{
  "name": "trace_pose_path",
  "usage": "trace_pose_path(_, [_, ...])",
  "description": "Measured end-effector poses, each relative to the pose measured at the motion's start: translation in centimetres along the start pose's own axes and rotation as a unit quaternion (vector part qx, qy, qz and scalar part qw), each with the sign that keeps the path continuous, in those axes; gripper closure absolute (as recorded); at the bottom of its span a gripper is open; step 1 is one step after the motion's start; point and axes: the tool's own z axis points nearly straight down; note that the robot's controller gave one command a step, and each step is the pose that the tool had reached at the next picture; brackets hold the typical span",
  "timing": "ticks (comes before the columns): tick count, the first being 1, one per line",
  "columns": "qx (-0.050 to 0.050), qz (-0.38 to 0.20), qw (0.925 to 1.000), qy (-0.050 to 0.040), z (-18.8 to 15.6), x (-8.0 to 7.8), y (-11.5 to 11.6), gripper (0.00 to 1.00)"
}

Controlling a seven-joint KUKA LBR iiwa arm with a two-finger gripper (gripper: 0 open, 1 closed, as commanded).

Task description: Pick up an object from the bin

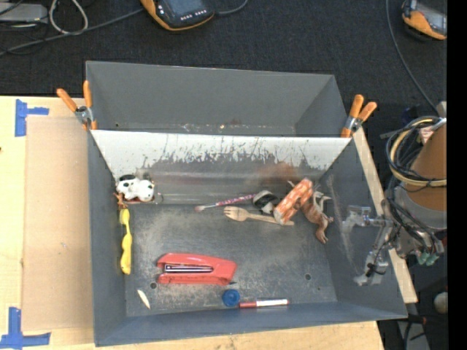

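My gripper (373,266) hangs at the right side of the bin, over the sloping right wall, with nothing seen in it. The loose things nearest to it lie to its left at the back right of the floor. They are an orange patterned toy figure (294,200) and a brown toy animal (318,219) leaning against it. Both lie apart from the gripper. A red-and-white pen (263,304) rests by the front wall, left of and below the gripper.
A wooden fork (250,216), a pink stick (223,203) and a black-and-white piece (264,198) lie mid-back. A red stapler (195,270) and a blue cap (230,297) sit at the front. On the left are a yellow tool (125,242), a cow toy (136,189) and a beige chip (144,298). The arm with its cables stands outside the right rim.
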Motion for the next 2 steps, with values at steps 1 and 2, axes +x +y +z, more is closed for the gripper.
trace_pose_path(1, [0.001, -0.003, 1.0000, -0.0039, -0.4, -0.2, 0.1, 0.00])
trace_pose_path(2, [0.001, -0.027, 0.9996, -0.0027, -2.4, -2.0, 5.4, 0.00])
